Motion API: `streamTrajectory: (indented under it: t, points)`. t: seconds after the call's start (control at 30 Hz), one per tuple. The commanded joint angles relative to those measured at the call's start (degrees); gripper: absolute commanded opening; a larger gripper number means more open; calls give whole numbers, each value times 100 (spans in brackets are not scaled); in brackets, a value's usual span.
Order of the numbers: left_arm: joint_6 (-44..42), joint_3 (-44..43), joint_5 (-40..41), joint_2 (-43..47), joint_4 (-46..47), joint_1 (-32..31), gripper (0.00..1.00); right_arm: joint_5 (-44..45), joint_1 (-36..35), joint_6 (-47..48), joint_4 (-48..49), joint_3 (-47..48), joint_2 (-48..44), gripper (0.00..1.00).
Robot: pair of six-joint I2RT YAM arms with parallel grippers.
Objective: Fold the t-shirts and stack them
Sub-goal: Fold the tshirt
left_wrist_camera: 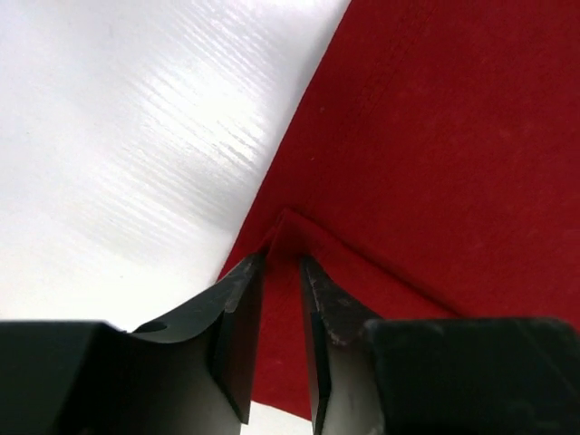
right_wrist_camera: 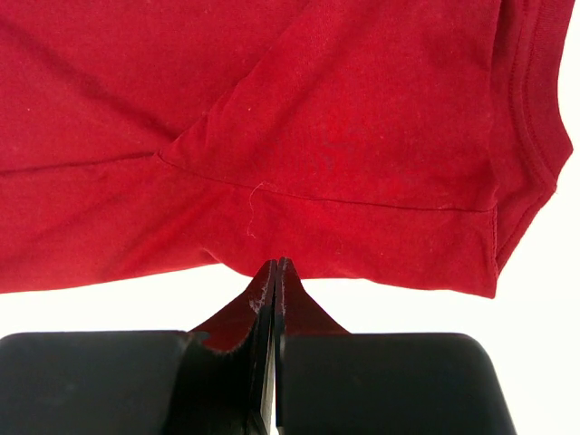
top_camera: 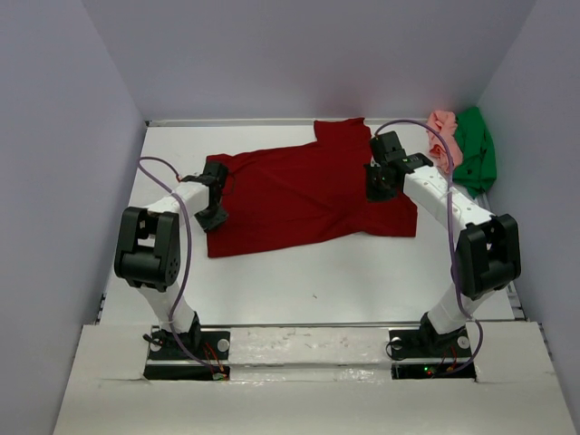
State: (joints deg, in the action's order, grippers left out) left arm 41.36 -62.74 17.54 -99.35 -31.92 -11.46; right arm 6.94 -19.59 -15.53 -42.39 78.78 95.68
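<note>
At the near edge of the white table [top_camera: 362, 272] the two arm bases stand side by side. Both arms reach forward to opposite ends of a plain dark red cloth t-shirt [top_camera: 308, 195], which lies spread crosswise over the middle of the surface with one sleeve stretching up to the far edge. The left gripper [left_wrist_camera: 283, 258] is down at the shirt's left end, close to the table's left edge. Its black fingers [left_wrist_camera: 237, 308] stand a narrow gap apart, with a small raised peak of the red hem between their tips and bare white surface just to the left; whether the cloth is truly pinched there cannot be told. The right gripper [right_wrist_camera: 275, 265] sits at the shirt's right end with its jaws pressed fully together. The near hem of the red cloth lies below the fingertips, with none of it nipped between them. Beyond those tips a diagonal flap of the shirt lies folded over the layer below, and a stitched sleeve cuff shows to the right. In the far right corner of the table a bright green cloth t-shirt [top_camera: 476, 149] and a pale pink cloth t-shirt [top_camera: 442, 136] lie crumpled and touching, the pink one on the left, apart from the red shirt.
</note>
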Motion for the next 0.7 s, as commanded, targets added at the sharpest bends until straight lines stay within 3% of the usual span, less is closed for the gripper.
streamTrajectory:
  t: [0.0, 0.1, 0.6, 0.63, 0.67]
  points:
    - [3, -326, 48, -5, -33, 65, 33, 53, 0, 85, 205, 5, -85, 0]
    - [-6, -353, 65, -40, -25, 83, 28, 36, 0, 85, 205, -3, -32, 0]
    - [-32, -248, 30, -146, 10, 144, 29, 27, 0, 111, 231, -3, -40, 0]
    - [-23, -247, 30, -146, 11, 144, 27, 18, 0, 112, 223, -3, -41, 0]
    - [-6, -247, 39, -137, 2, 162, 19, 1, 0, 112, 231, -3, -23, 0]
